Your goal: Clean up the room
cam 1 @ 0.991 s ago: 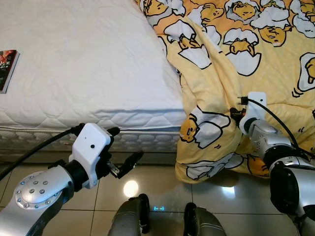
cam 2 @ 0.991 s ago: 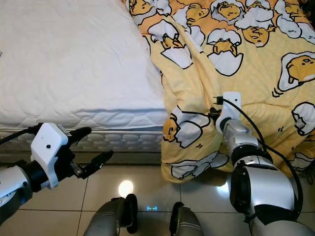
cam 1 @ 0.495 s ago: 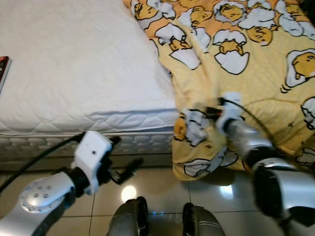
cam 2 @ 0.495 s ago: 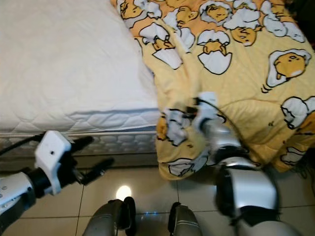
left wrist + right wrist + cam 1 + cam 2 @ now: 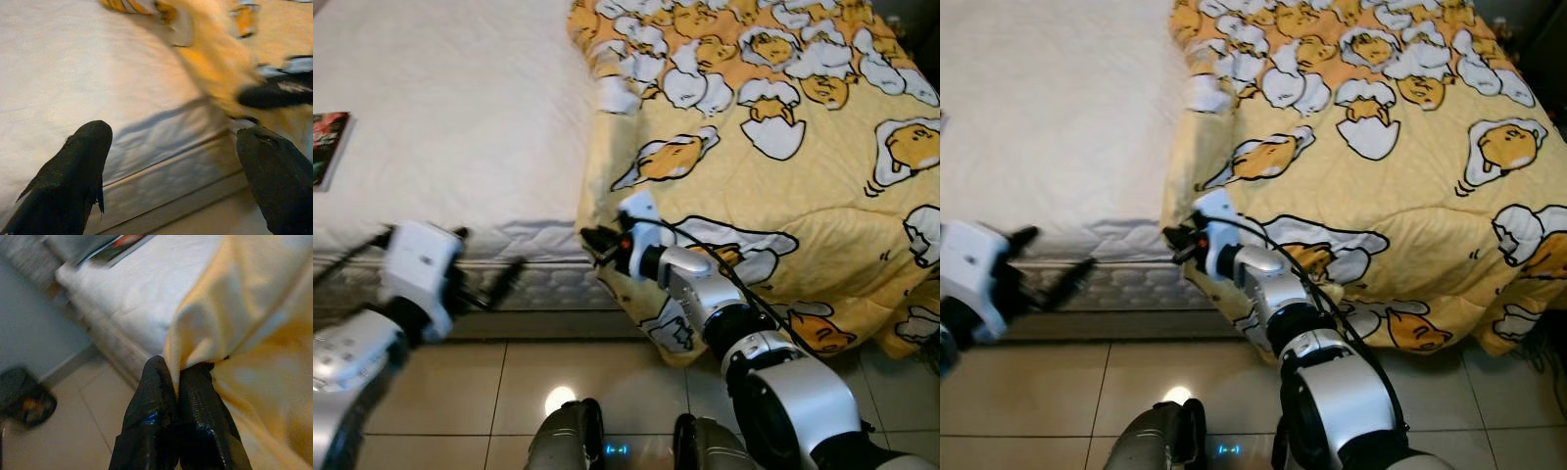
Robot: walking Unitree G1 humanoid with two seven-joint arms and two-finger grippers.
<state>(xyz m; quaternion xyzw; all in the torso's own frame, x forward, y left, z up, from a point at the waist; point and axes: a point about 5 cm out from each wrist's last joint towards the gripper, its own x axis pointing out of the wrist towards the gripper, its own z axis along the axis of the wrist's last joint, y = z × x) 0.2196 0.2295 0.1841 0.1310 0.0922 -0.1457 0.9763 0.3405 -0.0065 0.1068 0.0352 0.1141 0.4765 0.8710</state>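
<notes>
Right tool, fingers pinched together on an edge of the yellow blanket with egg-cartoon print, draped over the bed. Left tool, fingers spread and empty, beside the mattress edge. Book farther left.

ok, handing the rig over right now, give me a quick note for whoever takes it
Right pincer: shut on the blanket edge, at the mattress side near the foot.
Left pincer: open, free, low beside the mattress side.
Blanket: yellow egg print, covers the right part of the bed, front edge hangs toward the floor. Left part of the mattress bare.
Book lies on the mattress at the far left.
Done: blanket edge gripped.
Left: likely spread the blanket over the bare part, lift the hanging edge, deal with the book.
</notes>
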